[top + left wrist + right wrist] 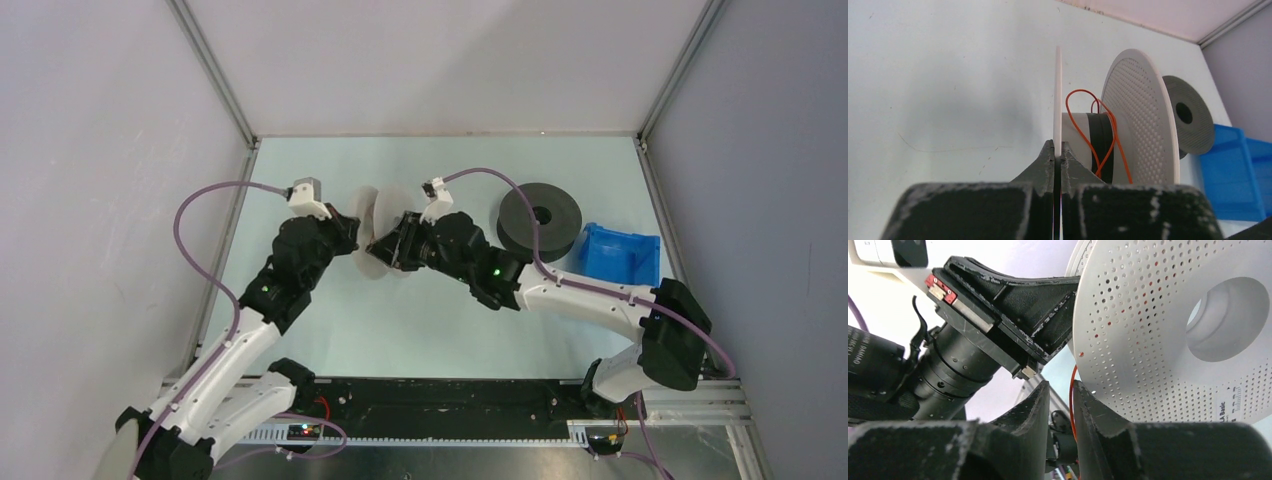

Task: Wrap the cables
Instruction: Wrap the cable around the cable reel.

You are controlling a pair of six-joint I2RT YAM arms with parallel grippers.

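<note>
left gripper pinches the white spool by its flange; right gripper slightly parted; i'd feed the orange cable taut.

Two robot arms were present, one white spool, one dark grey spool, one blue bin, one orange cable.

i work in a robot lab cell. plain white panels in a metal frame box in a pale table. my left arm and right arm are bolted to a rail with bare boards and thin wires. the props are a white spool, a grey spool and a blue bin.
</note>
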